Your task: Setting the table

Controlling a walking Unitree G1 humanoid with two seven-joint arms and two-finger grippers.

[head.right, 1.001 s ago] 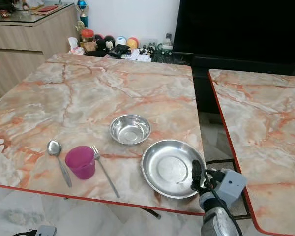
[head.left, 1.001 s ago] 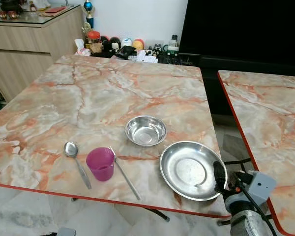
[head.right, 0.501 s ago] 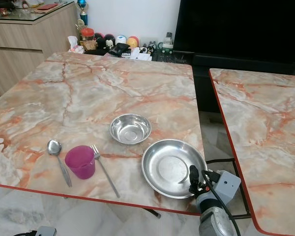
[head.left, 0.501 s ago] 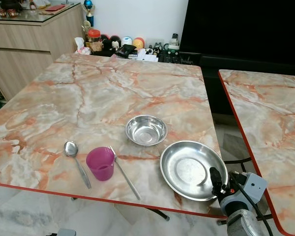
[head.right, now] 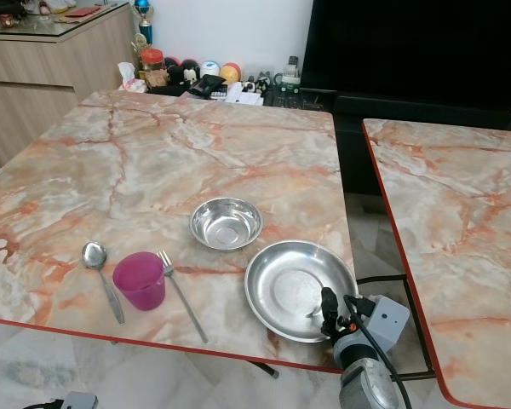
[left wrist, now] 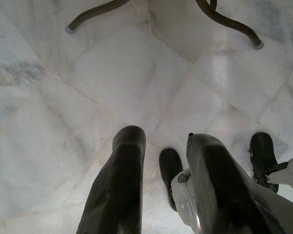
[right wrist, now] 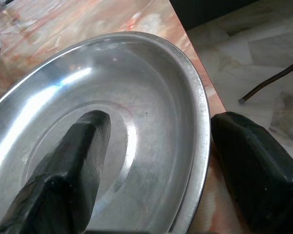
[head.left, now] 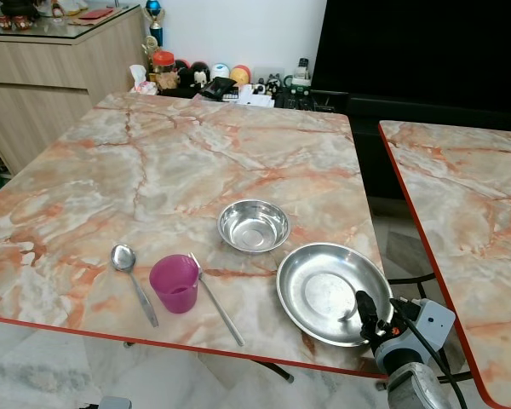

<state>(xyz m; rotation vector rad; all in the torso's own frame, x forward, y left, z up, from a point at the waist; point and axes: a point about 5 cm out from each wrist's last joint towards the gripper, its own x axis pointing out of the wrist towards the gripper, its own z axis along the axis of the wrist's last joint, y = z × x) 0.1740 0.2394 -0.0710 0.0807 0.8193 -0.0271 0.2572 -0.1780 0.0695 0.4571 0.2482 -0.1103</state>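
Left gripper (left wrist: 161,195): hangs idle over the white marble floor (left wrist: 63,97); its jaws stand a little apart with nothing between them, and curved dark table legs (left wrist: 93,14) show on the floor beyond.
Bench (head.left: 196,162): a marble-patterned top with a red edge, carrying all the tableware near its front edge.
Spoon (head.left: 132,277): lies furthest left of the group, bowl pointing away from the robot, handle running toward the front edge.
Pink cup (head.left: 174,284): stands upright just right of the spoon, between it and the fork.
Fork (head.left: 215,302): lies just beside the cup on its right, tines near the cup's rim, handle angled toward the front edge.
Small steel bowl (head.left: 253,226): sits upright further back, right of the fork and close to the plate's far-left rim.
Steel plate (head.left: 324,290): a wide shallow dish at the bench's front right corner.
Right gripper (right wrist: 151,161): at the plate's near right rim; the jaws are spread and straddle the rim, one finger over the plate's inside, the other outside it above the bench edge; contact cannot be told.
Second bench (head.left: 468,204): stands to the right across a gap.
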